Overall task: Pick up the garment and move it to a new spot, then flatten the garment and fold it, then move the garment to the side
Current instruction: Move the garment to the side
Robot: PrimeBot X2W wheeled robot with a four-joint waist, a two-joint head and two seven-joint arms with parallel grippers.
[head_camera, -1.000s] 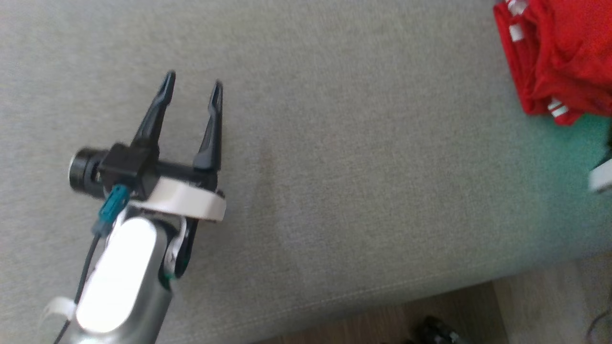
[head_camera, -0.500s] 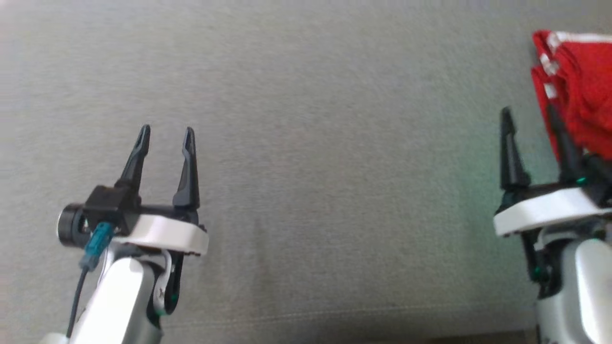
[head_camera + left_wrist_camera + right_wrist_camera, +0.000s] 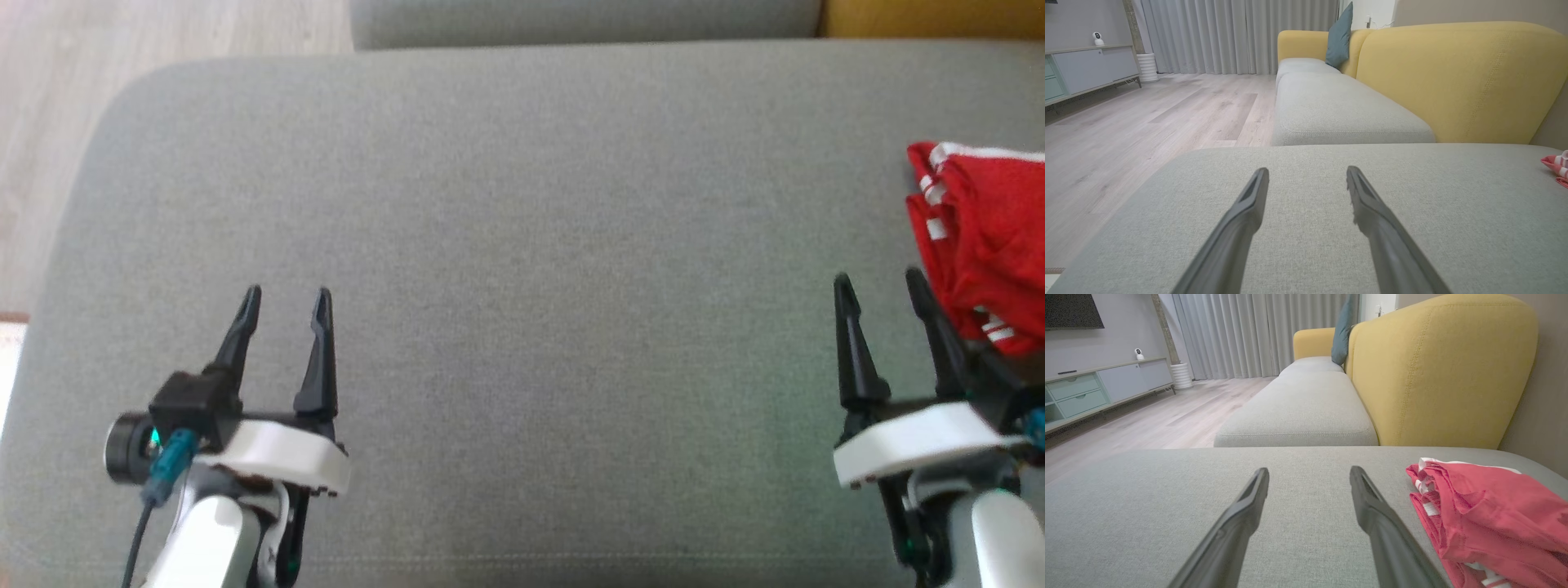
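The red garment (image 3: 980,237) is found at the far right of the grey seat cushion (image 3: 522,204), partly cut off by the edge of the head view. It lies as a compact bundle of several layers, w/ white stripe trim seen at the layer edges. In the right wrist view the layers are stacked one over the other, w/ wrinkles on top. Whether it is a neat fold or only a loose heap cannot be decided. So two stages are fitted by this scene: a garment waiting at the side to be picked up, or a garment already folded and put aside.

The left gripper (image 3: 286,292) is held over the left part of the cushion, well apart from the garment. Its fingers are spread and nothing is between them. The right gripper (image 3: 877,279) is held just beside the garment's near-left edge, also spread, w/ nothing clamped. Whether its outer finger touches the cloth cannot be told.

Handling (a judgement only): the cloth looks like thin sports-type fabric, so it is expected to be light, soft, not fragile and rather smooth, i.e. it may slip out of a shallow pinch. No stiffness is expected, so it will hang down and the layers may fall open when lifted. If it has to be taken, the hold is best placed at the striped layer edges facing the right gripper, where all layers can be pinched together. A pinch on a top wrinkle alone would prob. lift only one layer.
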